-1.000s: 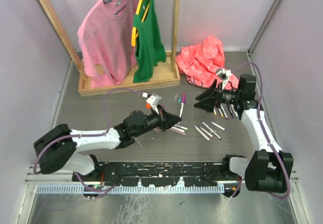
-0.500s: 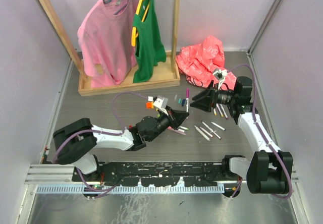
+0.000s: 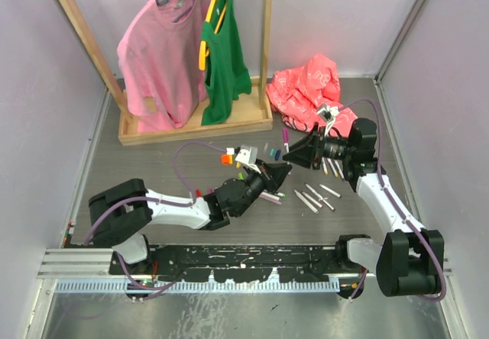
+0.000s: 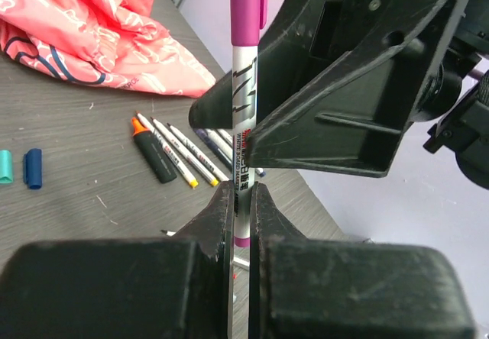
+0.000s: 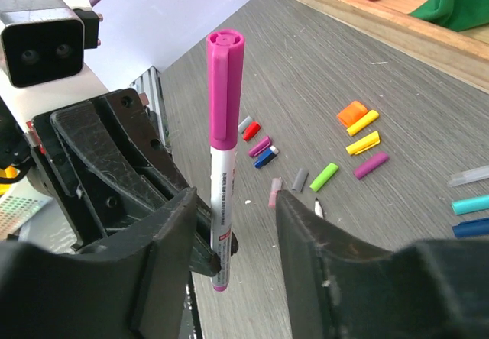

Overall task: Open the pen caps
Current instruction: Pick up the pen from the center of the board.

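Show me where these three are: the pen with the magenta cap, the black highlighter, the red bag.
pen with the magenta cap (image 5: 226,87), right wrist view, middle of its cap.
black highlighter (image 4: 157,159), left wrist view, middle of its black body.
red bag (image 4: 76,33), left wrist view, its crumpled surface.

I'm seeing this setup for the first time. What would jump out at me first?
A pink-capped pen stands upright mid-table, its white barrel clamped in the left hand, while the right hand, open, flanks it below the cap. Behind, a pink shirt and green top hang on a wooden rack at back left, with a crumpled red bag at back right.
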### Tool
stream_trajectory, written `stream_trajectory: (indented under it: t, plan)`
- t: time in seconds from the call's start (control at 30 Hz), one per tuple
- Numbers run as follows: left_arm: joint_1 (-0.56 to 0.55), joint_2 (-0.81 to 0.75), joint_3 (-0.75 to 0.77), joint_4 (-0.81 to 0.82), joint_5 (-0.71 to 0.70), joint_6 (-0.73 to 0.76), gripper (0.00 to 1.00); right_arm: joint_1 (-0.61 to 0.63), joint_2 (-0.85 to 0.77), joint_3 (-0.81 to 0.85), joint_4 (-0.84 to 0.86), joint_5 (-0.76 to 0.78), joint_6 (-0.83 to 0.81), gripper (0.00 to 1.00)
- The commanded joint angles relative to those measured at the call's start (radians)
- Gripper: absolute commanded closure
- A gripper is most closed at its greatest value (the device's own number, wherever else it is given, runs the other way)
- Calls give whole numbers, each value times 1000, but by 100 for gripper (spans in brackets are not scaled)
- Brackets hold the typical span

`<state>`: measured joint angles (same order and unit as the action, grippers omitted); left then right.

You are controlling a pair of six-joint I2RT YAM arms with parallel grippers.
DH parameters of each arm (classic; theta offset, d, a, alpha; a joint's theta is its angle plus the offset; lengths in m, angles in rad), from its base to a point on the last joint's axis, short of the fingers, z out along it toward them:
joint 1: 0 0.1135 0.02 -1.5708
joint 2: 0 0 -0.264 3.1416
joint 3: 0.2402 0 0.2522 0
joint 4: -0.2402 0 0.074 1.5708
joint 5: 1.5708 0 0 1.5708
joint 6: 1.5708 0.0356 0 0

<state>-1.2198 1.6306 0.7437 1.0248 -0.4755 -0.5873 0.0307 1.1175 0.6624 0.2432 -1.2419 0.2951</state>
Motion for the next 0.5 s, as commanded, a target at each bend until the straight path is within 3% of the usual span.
stream_trajectory:
  t: [0.0,0.17,0.23,0.37,0.47]
  plan:
    - [-13,5,57,21,-88,-5,100,23,-20,-4,63,28,0,56]
    - [-20,6,85,-39,-95,18,100,37,-15,3,56,5,-5,87]
    - [-22,-2,90,-71,-84,34,95,38,-14,11,45,-9,-6,97]
    - [-21,-27,49,-78,-30,62,57,38,-16,28,15,-21,-19,99]
    - [-22,-49,-5,-49,33,79,36,38,-12,35,-2,-29,-28,99]
